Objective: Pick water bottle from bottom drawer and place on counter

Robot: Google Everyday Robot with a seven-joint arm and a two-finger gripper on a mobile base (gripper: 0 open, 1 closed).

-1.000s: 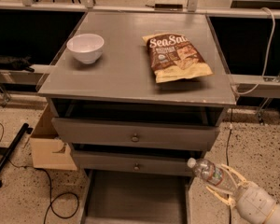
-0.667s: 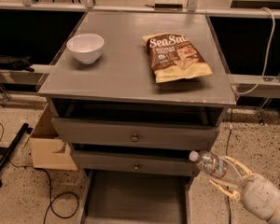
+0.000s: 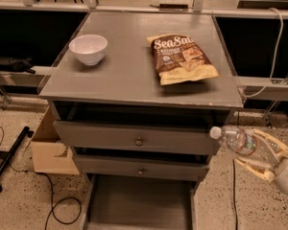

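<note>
My gripper [image 3: 259, 152] is at the lower right, beside the cabinet's right side, shut on the water bottle [image 3: 234, 140]. The bottle is clear with a white cap pointing left and lies nearly level in the fingers [image 3: 252, 168], at the height of the top knobbed drawer. The bottom drawer [image 3: 139, 202] is pulled out below, a grey tray with a bare floor. The counter [image 3: 129, 71] is the grey cabinet top above and left of the bottle.
A white bowl [image 3: 88, 48] sits on the counter's left and a brown chip bag [image 3: 181, 58] on its right. Two knobbed drawers [image 3: 137, 139] are slightly open. A cardboard box [image 3: 50, 150] and black cables [image 3: 62, 210] lie on the floor at left.
My gripper has lifted the water bottle upward and slightly right, from beside the middle drawer to beside the top drawer. Nothing on the counter moved.
</note>
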